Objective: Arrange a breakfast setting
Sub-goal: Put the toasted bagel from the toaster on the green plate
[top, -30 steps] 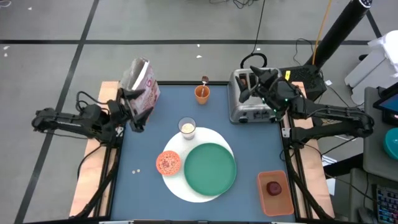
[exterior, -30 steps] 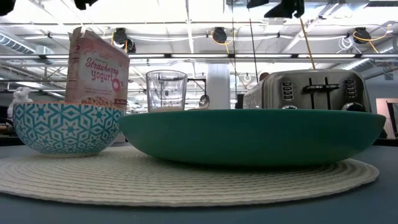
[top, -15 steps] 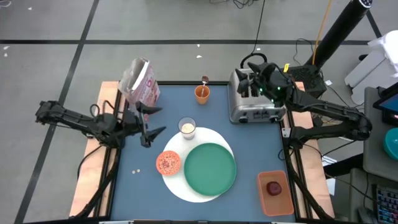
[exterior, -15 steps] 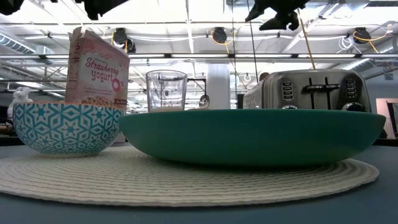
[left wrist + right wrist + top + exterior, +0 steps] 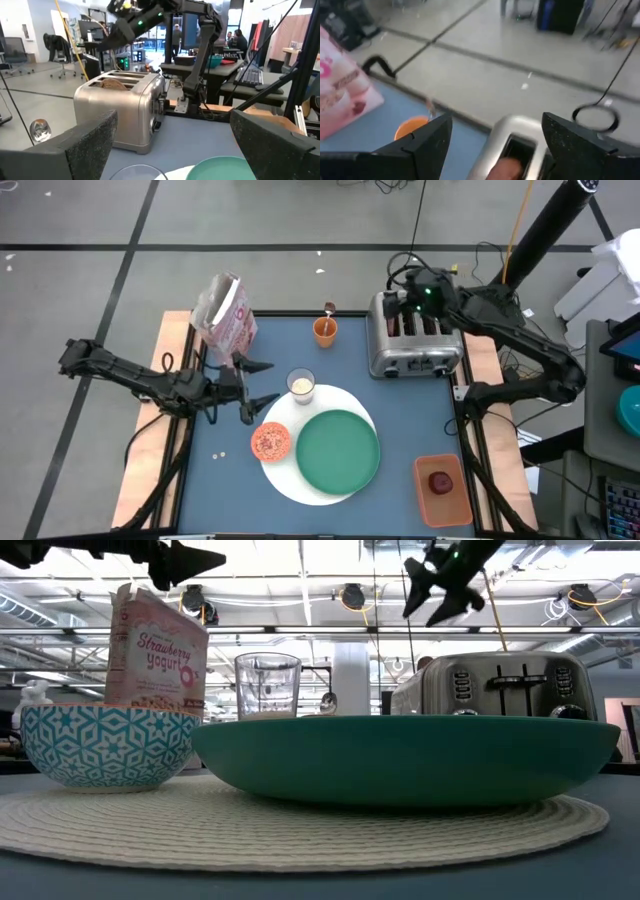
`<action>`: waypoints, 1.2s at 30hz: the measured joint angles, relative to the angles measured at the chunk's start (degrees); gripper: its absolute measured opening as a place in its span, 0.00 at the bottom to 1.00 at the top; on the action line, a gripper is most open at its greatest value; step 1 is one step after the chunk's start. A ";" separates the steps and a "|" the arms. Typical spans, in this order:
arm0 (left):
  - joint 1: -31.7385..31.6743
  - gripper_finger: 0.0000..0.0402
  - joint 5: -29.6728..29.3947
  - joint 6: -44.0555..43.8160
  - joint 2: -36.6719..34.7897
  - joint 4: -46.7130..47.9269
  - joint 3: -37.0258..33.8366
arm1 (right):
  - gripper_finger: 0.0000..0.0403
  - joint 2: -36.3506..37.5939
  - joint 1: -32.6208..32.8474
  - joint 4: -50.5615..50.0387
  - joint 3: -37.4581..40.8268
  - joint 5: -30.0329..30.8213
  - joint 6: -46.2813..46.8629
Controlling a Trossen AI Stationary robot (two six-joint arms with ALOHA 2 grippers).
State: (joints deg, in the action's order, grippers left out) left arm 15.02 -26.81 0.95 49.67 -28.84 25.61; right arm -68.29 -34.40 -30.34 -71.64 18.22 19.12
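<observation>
The high camera is looking straight down on the whole blue-topped table (image 5: pixel 235 480). The low camera is sitting at table height, close against the large green plate (image 5: pixel 405 755), facing the room. The left wrist camera is looking across at the silver four-slot toaster (image 5: pixel 122 107), while the right wrist camera is peering down into that toaster's slots from close above.

Grey floor (image 5: pixel 300 210), office chairs (image 5: pixel 57 47)

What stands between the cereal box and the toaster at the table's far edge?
In the high view, only the orange cup stands between the cereal box and the toaster.
</observation>
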 joint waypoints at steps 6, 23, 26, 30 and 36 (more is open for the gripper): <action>-0.02 0.98 -0.01 0.00 -0.02 -0.94 0.00 | 0.74 -4.11 -1.81 -2.53 0.02 -2.03 1.81; -0.04 0.98 -0.07 0.02 -0.04 -1.33 -0.02 | 0.67 -8.48 -1.80 -10.34 0.02 -2.05 2.75; -0.04 0.98 -0.07 0.02 -0.04 -1.35 -0.02 | 0.66 -8.48 -1.52 -11.30 0.02 -2.05 3.40; -0.04 0.98 -0.07 0.03 -0.04 -1.35 -0.02 | 0.63 -8.48 -1.50 -13.12 0.02 -2.08 5.42; -0.04 0.98 -0.09 0.04 -0.04 -1.35 -0.02 | 0.59 -8.48 -1.50 -13.65 0.02 -2.08 5.72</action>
State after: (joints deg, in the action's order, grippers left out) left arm 14.99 -26.89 0.99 49.63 -30.20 25.58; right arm -76.77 -35.90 -43.99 -71.61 16.14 24.84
